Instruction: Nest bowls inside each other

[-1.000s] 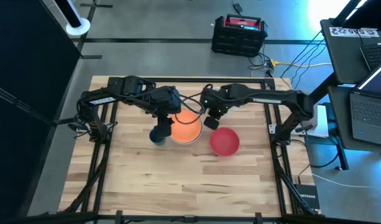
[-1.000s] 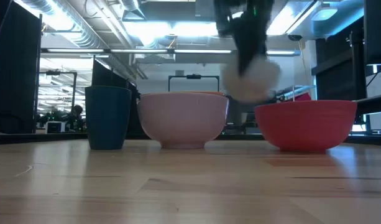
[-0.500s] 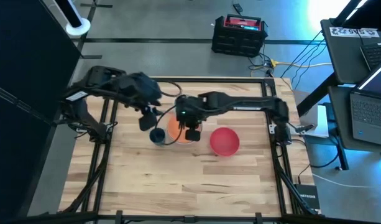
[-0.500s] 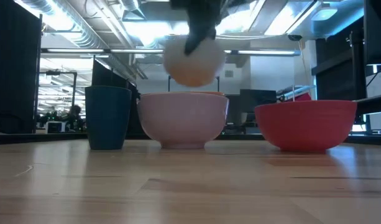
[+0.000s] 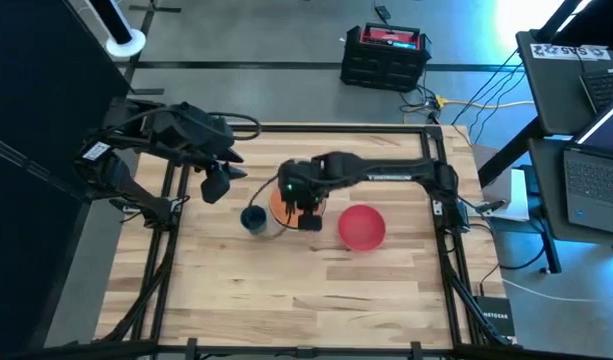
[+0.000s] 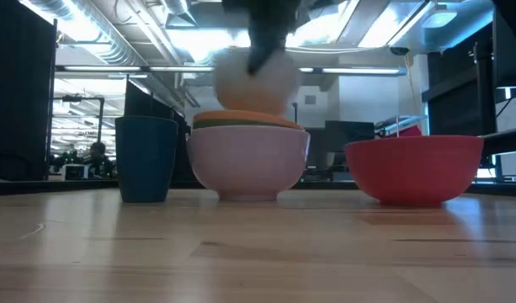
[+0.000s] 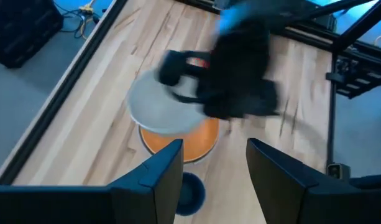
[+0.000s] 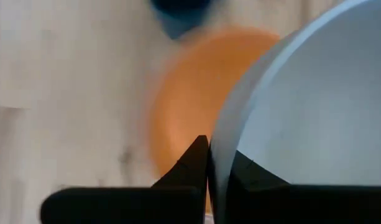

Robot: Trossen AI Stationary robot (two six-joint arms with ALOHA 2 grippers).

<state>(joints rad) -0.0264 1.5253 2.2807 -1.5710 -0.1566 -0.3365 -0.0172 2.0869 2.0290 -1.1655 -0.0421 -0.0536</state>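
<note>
At the middle of the high view we see the right claw (image 5: 308, 217) pressed together on the rim of a pale bowl (image 6: 256, 82); the right wrist view shows both dark fingers (image 8: 196, 168) pinching that bowl's thin edge. In the low view the pale bowl hangs tilted above the stack, not touching it. The stack stands at the centre of the table (image 5: 316, 290): a pink bowl (image 6: 247, 162) on the wood, with a green bowl (image 6: 209, 123) rim and an orange bowl (image 6: 247, 119) showing above its edge. A dark blue cup (image 6: 146, 157) stands just beside the stack, on the left in the low view. The red bowl (image 5: 361, 227) sits alone right of centre in the high view, apart from the stack. The left claw (image 5: 216, 186) hovers in the upper left part of the high view, away from the bowls, its fingers (image 7: 156, 180) spread and holding nothing
</note>
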